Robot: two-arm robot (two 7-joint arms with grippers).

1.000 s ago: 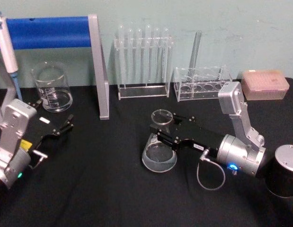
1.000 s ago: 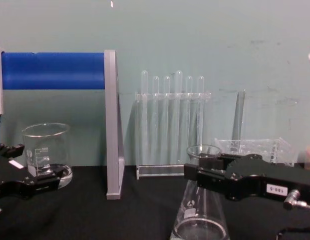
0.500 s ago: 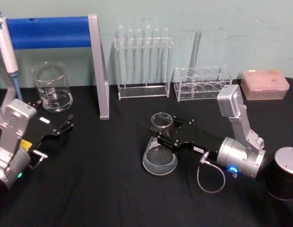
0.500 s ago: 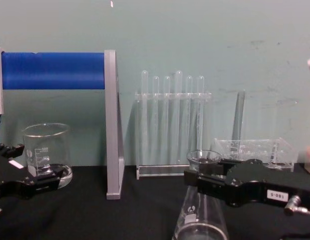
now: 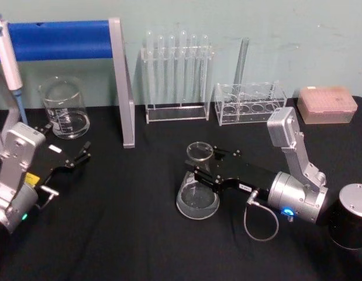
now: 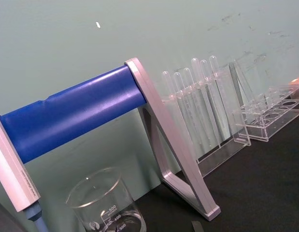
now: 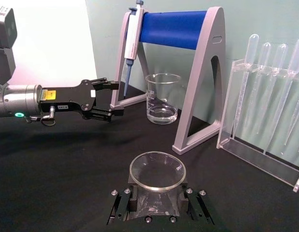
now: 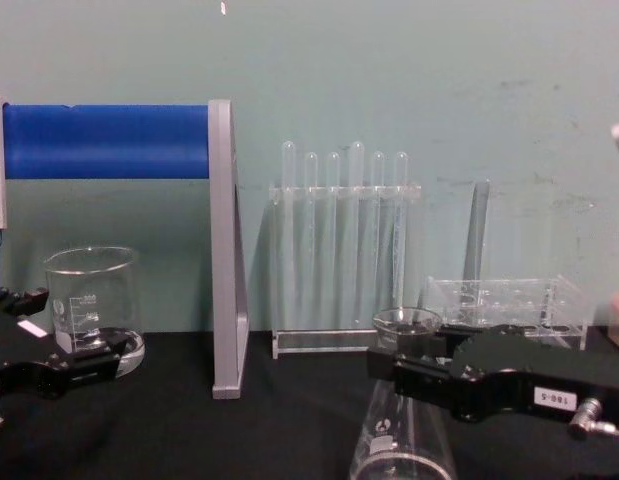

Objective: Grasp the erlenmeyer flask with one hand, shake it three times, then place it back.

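One grip: my right gripper [image 5: 203, 170] is clamped on the neck of the erlenmeyer flask [image 5: 197, 202], mid-table before the test-tube rack [image 5: 176, 108]. Risk: smooth glass may slip, or tip on uneven release. My left gripper [image 5: 82, 157] idles, jaws apart, near the beaker [image 5: 65, 111].

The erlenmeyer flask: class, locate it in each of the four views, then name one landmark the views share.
Head view: erlenmeyer flask, centre, neck in the right claw.
Chest view: bottom edge, right of centre.
Right wrist view: bottom centre, rim toward the camera.
Left wrist view: faces the beaker instead.
Landmark: blue-barred stand.
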